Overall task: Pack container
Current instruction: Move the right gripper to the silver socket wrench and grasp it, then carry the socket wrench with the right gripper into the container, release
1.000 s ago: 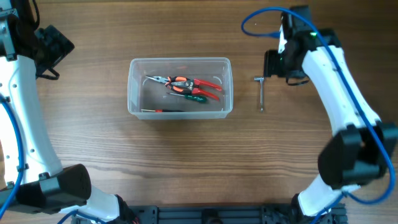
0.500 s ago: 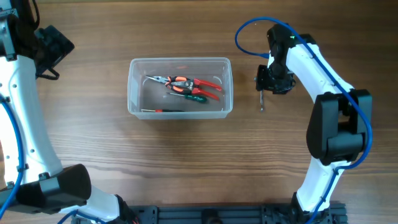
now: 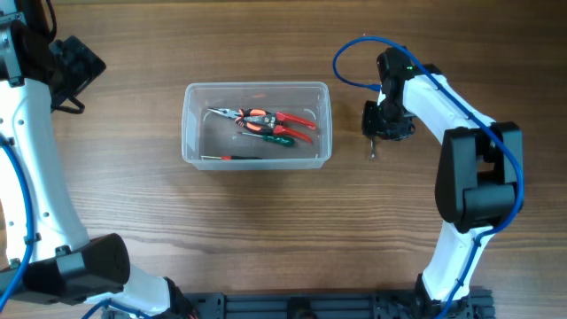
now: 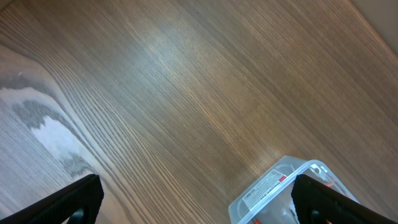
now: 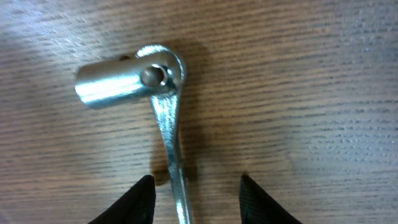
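Note:
The clear plastic container (image 3: 256, 124) sits at the table's middle and holds red-handled pliers (image 3: 266, 118), a green-handled tool (image 3: 273, 136) and a thin screwdriver. Its corner shows in the left wrist view (image 4: 273, 186). A silver socket wrench (image 5: 158, 112) lies on the wood right of the container; its tip shows in the overhead view (image 3: 373, 154). My right gripper (image 5: 196, 186) is open, low over the wrench, a finger on each side of its shaft. My left gripper (image 4: 199, 202) is open and empty, high at the far left.
The right arm (image 3: 461, 115) reaches in from the right with a blue cable looped above it. The left arm (image 3: 35, 133) stands along the left edge. Bare wood surrounds the container.
My right gripper has swung left and down from behind the wrench to sit directly over it, covering most of it in the overhead view. The left arm has not moved.

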`<state>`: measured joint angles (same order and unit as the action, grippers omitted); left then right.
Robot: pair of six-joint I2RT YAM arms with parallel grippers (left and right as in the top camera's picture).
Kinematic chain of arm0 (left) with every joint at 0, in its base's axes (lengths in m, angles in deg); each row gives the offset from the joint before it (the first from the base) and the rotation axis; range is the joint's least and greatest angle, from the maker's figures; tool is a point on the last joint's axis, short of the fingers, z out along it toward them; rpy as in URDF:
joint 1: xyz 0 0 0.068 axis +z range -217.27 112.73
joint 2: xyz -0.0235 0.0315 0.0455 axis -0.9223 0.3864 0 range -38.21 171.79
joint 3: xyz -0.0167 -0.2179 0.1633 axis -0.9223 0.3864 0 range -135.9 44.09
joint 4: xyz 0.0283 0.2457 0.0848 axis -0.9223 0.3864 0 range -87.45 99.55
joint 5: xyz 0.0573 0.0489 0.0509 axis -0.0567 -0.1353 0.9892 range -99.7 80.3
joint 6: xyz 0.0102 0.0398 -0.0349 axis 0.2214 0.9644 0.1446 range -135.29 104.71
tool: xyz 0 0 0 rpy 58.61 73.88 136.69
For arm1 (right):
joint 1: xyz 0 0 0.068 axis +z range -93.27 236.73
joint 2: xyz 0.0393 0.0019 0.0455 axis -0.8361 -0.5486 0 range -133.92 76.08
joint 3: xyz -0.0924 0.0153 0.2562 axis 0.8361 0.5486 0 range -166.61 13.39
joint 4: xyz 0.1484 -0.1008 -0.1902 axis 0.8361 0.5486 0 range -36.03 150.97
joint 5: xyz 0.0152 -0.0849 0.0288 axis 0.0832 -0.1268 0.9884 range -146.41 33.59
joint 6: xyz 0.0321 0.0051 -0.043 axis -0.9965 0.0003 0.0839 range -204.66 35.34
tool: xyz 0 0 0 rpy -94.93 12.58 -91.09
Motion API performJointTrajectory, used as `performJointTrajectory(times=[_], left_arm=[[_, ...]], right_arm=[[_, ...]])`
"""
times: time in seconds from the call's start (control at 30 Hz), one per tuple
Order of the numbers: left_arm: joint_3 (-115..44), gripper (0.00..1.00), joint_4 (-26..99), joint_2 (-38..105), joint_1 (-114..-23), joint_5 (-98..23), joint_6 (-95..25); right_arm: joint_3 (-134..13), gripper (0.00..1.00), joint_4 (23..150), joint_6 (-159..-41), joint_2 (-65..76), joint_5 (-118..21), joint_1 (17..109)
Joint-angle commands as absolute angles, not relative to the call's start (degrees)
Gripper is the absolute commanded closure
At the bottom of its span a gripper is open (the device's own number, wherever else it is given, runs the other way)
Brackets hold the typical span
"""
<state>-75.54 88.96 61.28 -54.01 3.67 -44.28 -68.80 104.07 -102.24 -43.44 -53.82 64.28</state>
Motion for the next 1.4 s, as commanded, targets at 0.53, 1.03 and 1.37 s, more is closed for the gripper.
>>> performJointTrajectory(times=[0.53,1.03,1.37], left_arm=[[-75.5,0.0,89.0,61.5,-53.8,3.2,-44.0],[-75.5,0.0,89.0,61.5,-53.8,3.2,-44.0],[-75.5,0.0,89.0,61.5,-53.8,3.2,-44.0]], right_arm=[[-68.3,0.96,104.8,-99.0,-43.8,-56.1,64.4],[-90.8,0.96,107.1,-85.3,-20.0,-39.7,75.7],[-87.3,0.96,110.4,-50.9,-27.4,-38.3,93.6]])
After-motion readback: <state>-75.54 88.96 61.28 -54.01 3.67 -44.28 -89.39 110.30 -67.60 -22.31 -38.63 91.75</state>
